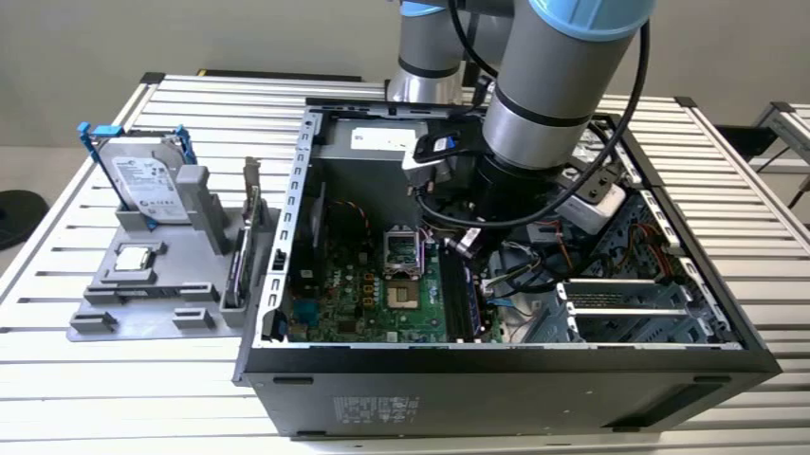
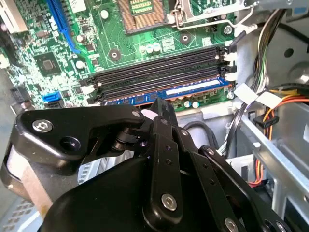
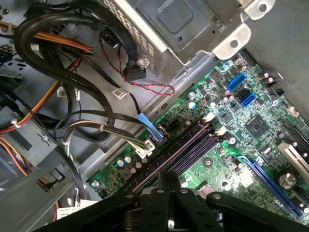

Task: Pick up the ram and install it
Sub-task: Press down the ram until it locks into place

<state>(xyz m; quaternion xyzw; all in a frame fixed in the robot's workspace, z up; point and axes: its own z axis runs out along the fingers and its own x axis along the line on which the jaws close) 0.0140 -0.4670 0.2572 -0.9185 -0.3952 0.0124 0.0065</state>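
Fingers [image 2: 157,108] pinched together, pressing down on the ram [image 2: 193,92], which sits edge-on in the memory slot nearest them on the green board [image 2: 43,63], inside the open computer case [image 1: 506,365]. Not holding the ram; whether it's fully seated, I can't tell.
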